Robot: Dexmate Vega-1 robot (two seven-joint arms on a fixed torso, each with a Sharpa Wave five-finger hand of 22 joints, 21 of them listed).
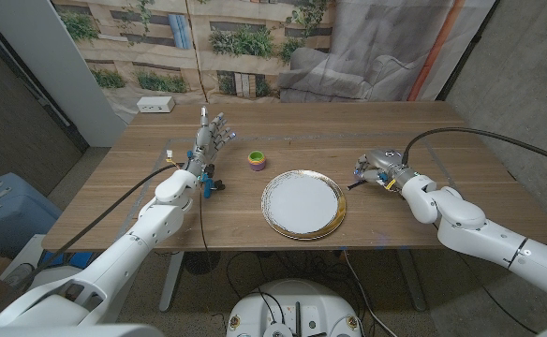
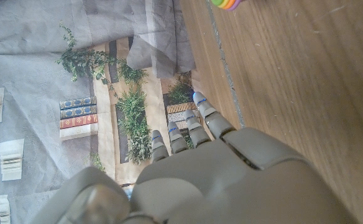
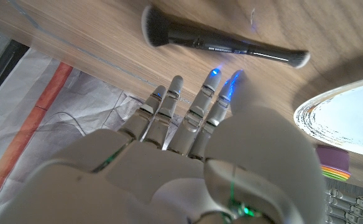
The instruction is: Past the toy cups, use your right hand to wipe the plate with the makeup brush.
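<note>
Right hand: the right hand point(image 1: 378, 171) sits over the table just right of the plate, its arm coming in from the lower right corner with the forearm angled up and inward. In the right wrist view the hand point(image 3: 188, 155) shows its back, fingers point(image 3: 169, 99) bent toward the thumb and slightly apart, tips aimed at the brush but apart from it; it holds nothing.
Makeup brush: the makeup brush point(image 3: 222, 42) lies flat on the wood just beyond the right fingertips, black handle, a bushy head at one end and a smaller one at the other. In the head view I can just make it out beside the hand.
Plate: the white plate point(image 1: 303, 204) with a gold rim lies near the table's front middle, between the two arms; its rim point(image 3: 330, 121) shows just beside the right hand.
Toy cups: the toy cups point(image 1: 255, 160), a small coloured stack, stand just behind the plate's left edge.
Left hand: the left hand point(image 1: 212, 139) is raised left of the cups, fingers pointing away from the robot, slightly spread, holding nothing; the left wrist view shows its back point(image 2: 231, 168) with fingers extended side by side.
Table: wooden table point(image 1: 414, 131).
</note>
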